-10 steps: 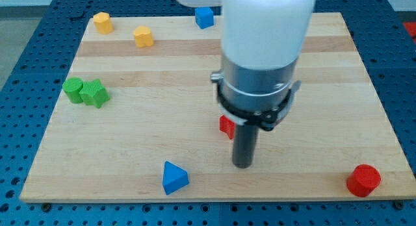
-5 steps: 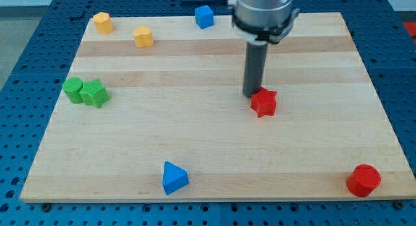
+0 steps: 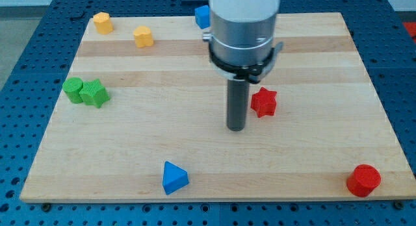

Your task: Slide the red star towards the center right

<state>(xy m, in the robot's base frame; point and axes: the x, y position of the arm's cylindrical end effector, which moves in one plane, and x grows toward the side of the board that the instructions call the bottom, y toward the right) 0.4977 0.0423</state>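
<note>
The red star [image 3: 264,101] lies on the wooden board [image 3: 312,154], a little right of the middle. My tip [image 3: 235,128] rests on the board just to the star's lower left, a small gap apart from it. The dark rod rises from the tip into the arm's grey and white body, which hides part of the board's top middle.
A red cylinder [image 3: 363,180] sits at the bottom right corner. A blue triangle [image 3: 173,177] lies at the bottom middle. Two green blocks [image 3: 85,91] sit at the left edge. Two yellow blocks [image 3: 102,22] [image 3: 143,37] are at the top left. A blue cube [image 3: 202,17] shows beside the arm at the top.
The red star moved up and right during the first half second, then stayed put. My tip went from above the star's left to its lower left.
</note>
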